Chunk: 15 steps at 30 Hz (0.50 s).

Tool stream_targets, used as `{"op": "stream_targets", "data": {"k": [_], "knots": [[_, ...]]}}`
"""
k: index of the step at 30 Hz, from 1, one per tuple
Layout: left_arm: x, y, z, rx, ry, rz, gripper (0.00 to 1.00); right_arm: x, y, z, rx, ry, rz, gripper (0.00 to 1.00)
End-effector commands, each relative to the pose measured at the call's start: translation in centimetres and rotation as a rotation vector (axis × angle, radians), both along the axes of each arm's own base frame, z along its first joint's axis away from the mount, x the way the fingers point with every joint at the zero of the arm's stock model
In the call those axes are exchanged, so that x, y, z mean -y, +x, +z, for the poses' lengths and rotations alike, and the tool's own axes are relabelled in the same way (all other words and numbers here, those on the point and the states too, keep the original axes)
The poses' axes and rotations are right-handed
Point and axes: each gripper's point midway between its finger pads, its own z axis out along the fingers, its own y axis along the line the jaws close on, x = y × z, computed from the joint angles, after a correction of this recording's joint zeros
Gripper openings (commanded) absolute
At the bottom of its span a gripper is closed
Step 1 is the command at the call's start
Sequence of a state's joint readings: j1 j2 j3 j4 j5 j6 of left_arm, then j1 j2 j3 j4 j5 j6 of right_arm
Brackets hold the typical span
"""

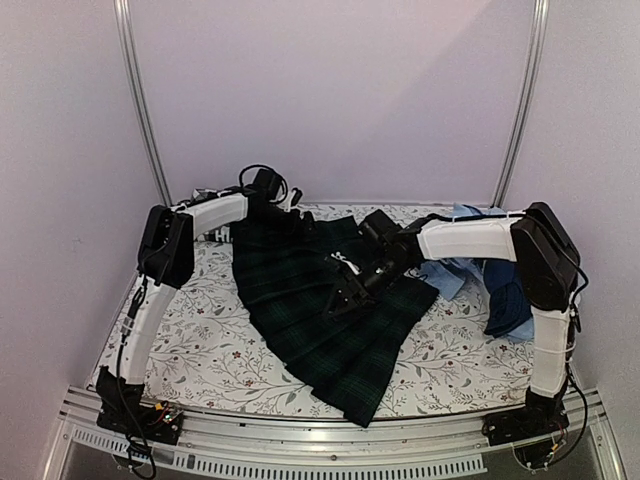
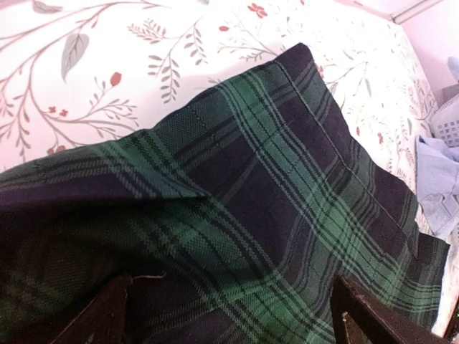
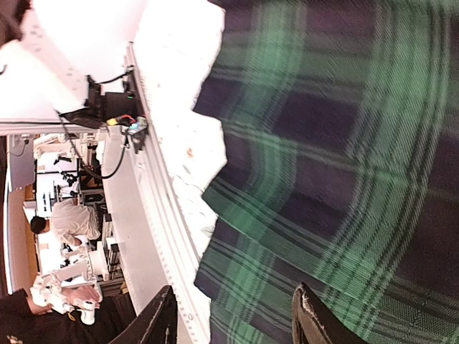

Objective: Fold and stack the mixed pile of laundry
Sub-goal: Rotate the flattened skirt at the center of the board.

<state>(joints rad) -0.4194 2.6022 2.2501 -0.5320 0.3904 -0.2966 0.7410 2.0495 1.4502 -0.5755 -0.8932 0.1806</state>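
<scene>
The dark green-navy plaid garment (image 1: 310,310) lies spread flat across the middle of the table, its hem reaching the front edge. My left gripper (image 1: 262,205) hovers over its far left corner, open wide; in the left wrist view the plaid cloth (image 2: 251,179) fills the space below the left gripper (image 2: 233,322), and nothing is between the fingers. My right gripper (image 1: 340,295) hangs over the garment's middle, open. In the right wrist view the plaid (image 3: 344,143) lies beyond the right gripper (image 3: 237,322). A light blue piece (image 1: 455,270) and a navy piece (image 1: 510,305) are heaped at the right.
The floral-printed white covering (image 1: 200,340) shows to the left and right of the garment. An aluminium rail (image 1: 330,435) runs along the front edge, also seen as the rail (image 3: 158,215) in the right wrist view. The light blue piece (image 2: 437,186) shows at the left wrist view's right edge.
</scene>
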Motion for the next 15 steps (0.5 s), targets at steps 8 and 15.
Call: {"op": "stream_targets", "data": {"k": [8, 15], "knots": [[-1.4, -12.6, 6.8, -0.033, 0.075, -0.065, 1.00, 8.9, 7.8, 1.3, 0.127, -0.129, -0.291, 0.52], [-2.4, -19.8, 0.4, -0.204, 0.144, -0.055, 1.00, 11.8, 9.7, -4.0, 0.121, -0.298, -0.317, 0.50]]}}
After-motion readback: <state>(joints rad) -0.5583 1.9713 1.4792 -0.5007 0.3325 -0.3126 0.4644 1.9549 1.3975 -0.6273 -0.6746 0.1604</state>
